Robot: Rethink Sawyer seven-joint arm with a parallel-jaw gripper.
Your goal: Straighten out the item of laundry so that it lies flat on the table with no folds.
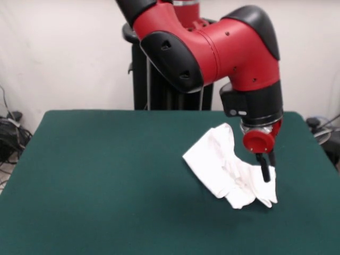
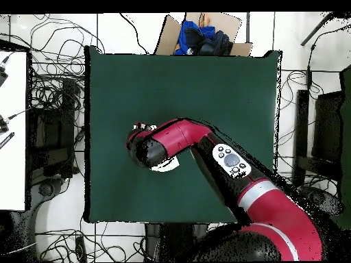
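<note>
The item of laundry (image 1: 226,167) is a white shirt lying crumpled with several folds on the right half of the dark green table (image 1: 106,175). Only its plain white side shows; no print is visible. My gripper (image 1: 265,171) hangs from the red wrist over the shirt's right lower part, and its black fingers (image 1: 264,172) are spread apart, not pinching any cloth. In the overhead view the arm covers almost all of the shirt (image 2: 165,166), leaving only a white sliver, and the gripper is hidden under the wrist.
The black pedestal (image 1: 159,90) stands behind the table's far edge. In the overhead view a cardboard box with blue cloth (image 2: 202,35) sits beyond the table's top edge, a white desk (image 2: 12,130) is at the left, and cables lie around.
</note>
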